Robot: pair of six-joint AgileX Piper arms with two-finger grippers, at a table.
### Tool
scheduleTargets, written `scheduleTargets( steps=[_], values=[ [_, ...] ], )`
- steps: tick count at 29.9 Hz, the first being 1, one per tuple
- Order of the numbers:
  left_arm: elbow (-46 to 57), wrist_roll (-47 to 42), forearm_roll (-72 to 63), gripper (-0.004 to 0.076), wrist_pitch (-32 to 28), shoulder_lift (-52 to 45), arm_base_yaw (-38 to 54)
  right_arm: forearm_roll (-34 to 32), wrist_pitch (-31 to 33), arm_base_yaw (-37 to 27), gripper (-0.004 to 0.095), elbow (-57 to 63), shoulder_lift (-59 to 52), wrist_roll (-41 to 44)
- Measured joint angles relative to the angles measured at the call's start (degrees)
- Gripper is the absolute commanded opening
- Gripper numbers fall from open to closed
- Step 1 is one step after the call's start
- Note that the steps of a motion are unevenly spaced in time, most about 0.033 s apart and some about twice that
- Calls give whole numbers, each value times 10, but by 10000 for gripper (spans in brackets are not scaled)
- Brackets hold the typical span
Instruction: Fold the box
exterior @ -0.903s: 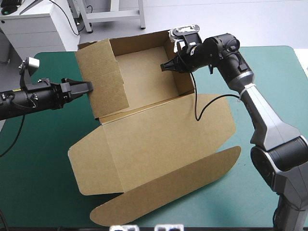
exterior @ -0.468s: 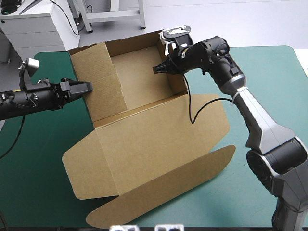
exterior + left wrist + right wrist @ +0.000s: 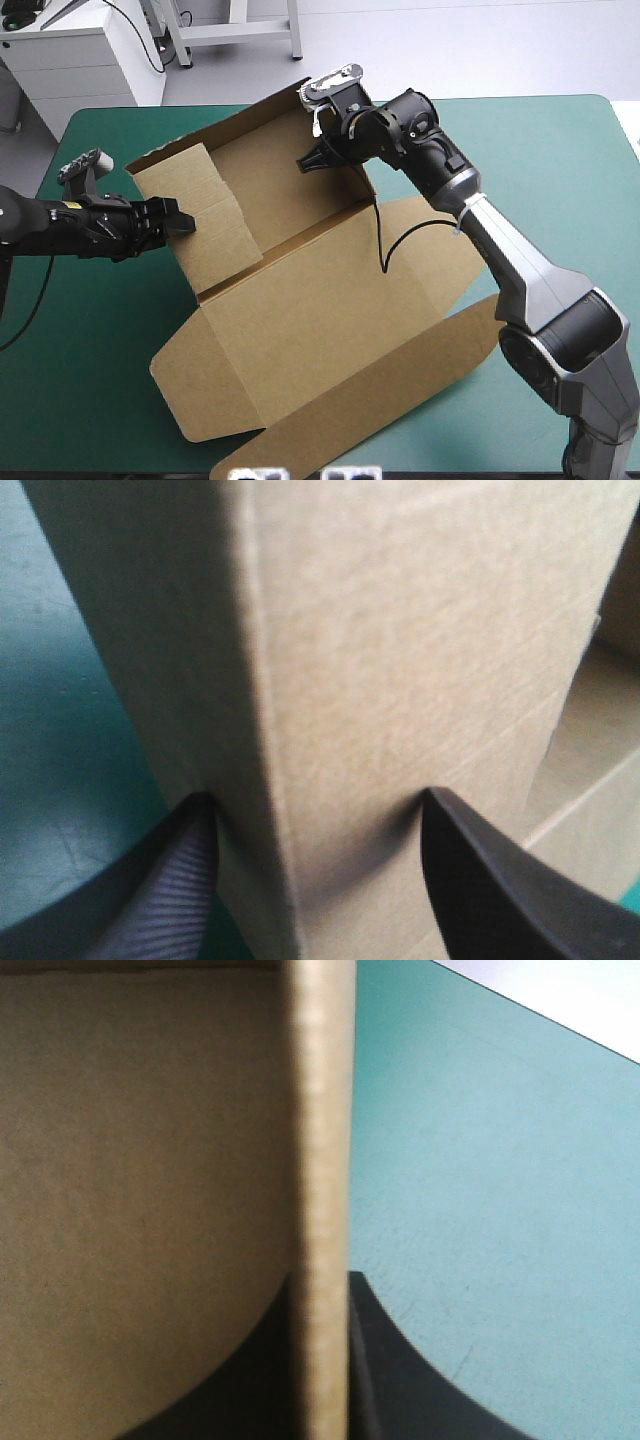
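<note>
Box (image 3: 300, 320) sits left of table centre, walls raised at the far end, lid (image 3: 330, 280) flat toward the near edge. Hard to read: the right gripper (image 3: 308, 160) has its tips in front of the box's inside in the high view. The wrist view settles it, black fingers (image 3: 400, 1380) all but closed with the wall's top edge (image 3: 320, 1160) pinched between them. Left gripper (image 3: 178, 221) is at the left wall (image 3: 205, 215), its fingers (image 3: 480, 880) wide apart and straddling a fold in the board (can't tell if either one actually presses). Board fills most of both wrist views, blurred up close. Right arm covers part of the tray floor. The lid's rounded tuck flap (image 3: 380, 400) runs out of the high view at the near edge, its end cut off. The box's back corner overlaps the table's far edge. Room: teal-green cover (image 3: 570, 170) is bare on the far part of the right side and at the near-left corner. It is tighter between the left wall and the table's left edge, where the left arm lies.
</note>
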Motion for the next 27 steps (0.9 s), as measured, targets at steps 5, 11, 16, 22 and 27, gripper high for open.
scheduleTargets(
  steps=[5,11,16,22,27],
  values=[
    [0,-72,93,421,-41,1,-44,-2,2,6,0,0,6,13],
    [-2,-103,122,421,-60,15,-51,1,19,7,0,-10,7,20],
    [-2,-107,122,419,-91,30,-51,-7,33,7,0,-18,7,32],
    [-3,-127,138,308,-112,54,-52,2,49,7,0,-18,9,43],
    [-3,-133,178,197,-137,74,-51,43,57,6,0,-20,9,40]
  ],
)
